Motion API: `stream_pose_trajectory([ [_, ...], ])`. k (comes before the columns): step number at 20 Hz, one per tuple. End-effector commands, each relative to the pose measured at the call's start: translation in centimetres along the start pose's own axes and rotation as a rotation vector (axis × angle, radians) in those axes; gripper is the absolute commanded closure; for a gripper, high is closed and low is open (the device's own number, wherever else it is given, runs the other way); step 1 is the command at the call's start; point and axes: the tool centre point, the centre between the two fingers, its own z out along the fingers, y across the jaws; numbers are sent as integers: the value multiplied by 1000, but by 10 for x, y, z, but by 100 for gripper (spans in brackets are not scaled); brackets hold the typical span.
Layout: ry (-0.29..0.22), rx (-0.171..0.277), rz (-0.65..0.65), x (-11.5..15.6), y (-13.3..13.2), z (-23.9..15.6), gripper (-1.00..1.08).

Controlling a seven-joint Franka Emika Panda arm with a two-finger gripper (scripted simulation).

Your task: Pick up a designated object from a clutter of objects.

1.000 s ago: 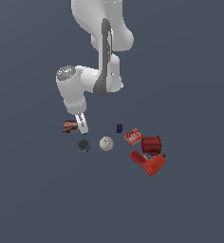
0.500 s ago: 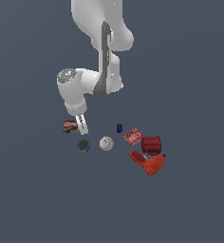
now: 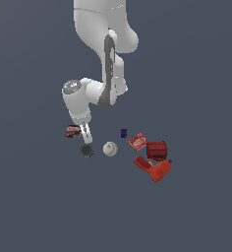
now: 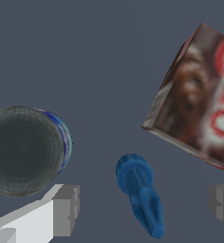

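One white robot arm reached down over a flat grey table (image 3: 34, 206). Its pincer (image 4: 143, 209) was spread wide, gripping nothing; in the wrist view one grey finger (image 4: 66, 210) stood on each side of a single small bright-blue item (image 4: 140, 193), with clear gaps between the item and both fingers. The blue item was knobbly and elongated, lying on the table between the fingers.

Just beside one finger lay one dark grey round can (image 4: 24, 150), seen end on, with a blue-and-white band along its side. Beyond the other finger sat one brown-red packet (image 4: 197, 109), tilted, with white lettering too blurred to read.

In the exterior view the pincer (image 3: 87, 136) hung low, between the packet (image 3: 72, 131) and the can (image 3: 86, 150); a speck of blue (image 3: 91, 154) showed at the can's edge.

Farther from the pincer, towards the exterior view's right, lay one white ball (image 3: 110, 148), one small purple block (image 3: 124, 133), one flat red box (image 3: 137, 141), one dark-red mug (image 3: 157, 150) and one red drill (image 3: 154, 170), the last three close together, well apart from the pincer.
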Motion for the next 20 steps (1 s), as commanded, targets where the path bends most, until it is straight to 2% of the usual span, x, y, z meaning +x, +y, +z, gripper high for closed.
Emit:
stream_pose_trajectory([
  [1, 0, 1, 1, 0, 0, 4, -92],
  [2, 0, 1, 1, 0, 0, 4, -92],
  [3, 0, 1, 1, 0, 0, 4, 108],
  [20, 0, 1, 1, 4, -4, -7, 108],
])
